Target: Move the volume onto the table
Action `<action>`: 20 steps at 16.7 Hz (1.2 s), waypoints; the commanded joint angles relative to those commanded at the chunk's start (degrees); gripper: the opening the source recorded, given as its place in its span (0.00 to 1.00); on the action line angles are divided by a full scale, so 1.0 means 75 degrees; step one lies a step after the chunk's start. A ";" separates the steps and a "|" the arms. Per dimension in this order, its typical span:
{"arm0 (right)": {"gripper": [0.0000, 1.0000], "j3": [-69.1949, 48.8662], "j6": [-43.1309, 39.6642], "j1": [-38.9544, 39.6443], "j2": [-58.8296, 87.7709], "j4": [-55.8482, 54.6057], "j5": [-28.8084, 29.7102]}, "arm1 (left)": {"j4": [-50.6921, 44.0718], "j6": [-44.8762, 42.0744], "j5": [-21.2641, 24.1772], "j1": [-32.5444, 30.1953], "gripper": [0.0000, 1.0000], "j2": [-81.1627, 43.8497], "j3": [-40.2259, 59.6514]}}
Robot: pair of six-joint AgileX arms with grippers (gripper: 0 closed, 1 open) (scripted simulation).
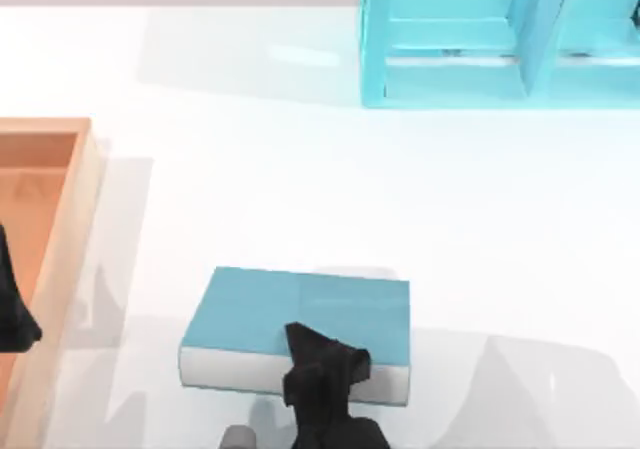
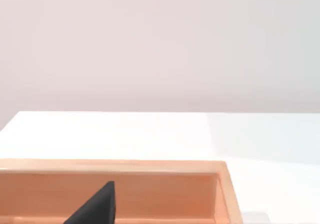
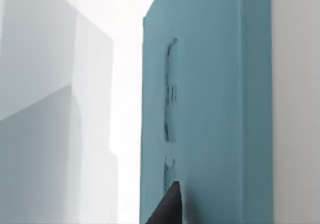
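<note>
The right arm reaches in from the near edge of the counter (image 1: 300, 189), its wrist bent down so the right tool (image 1: 318, 361) grips the near long edge of the volume (image 1: 300, 314). One volume is held above the counter in this tool. One fingertip (image 3: 167, 206) rests against the teal cover; how wide the tool stands cannot be told. One cyan shelf unit (image 1: 450, 44) stands well beyond it. The left tool (image 1: 12, 304) hangs parked above one wooden tray (image 1: 70, 209).
</note>
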State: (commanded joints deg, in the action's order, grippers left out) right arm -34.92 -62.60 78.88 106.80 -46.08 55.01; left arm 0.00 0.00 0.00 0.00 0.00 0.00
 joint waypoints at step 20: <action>1.00 -0.0462 0.1729 0.1563 0.0107 0.1732 0.0615 | 0.0000 0.0000 0.0000 0.0000 1.00 0.0000 0.0000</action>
State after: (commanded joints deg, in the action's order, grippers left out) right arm -38.38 -49.63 90.60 107.60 -33.08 59.62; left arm 0.00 0.00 0.00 0.00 0.00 0.00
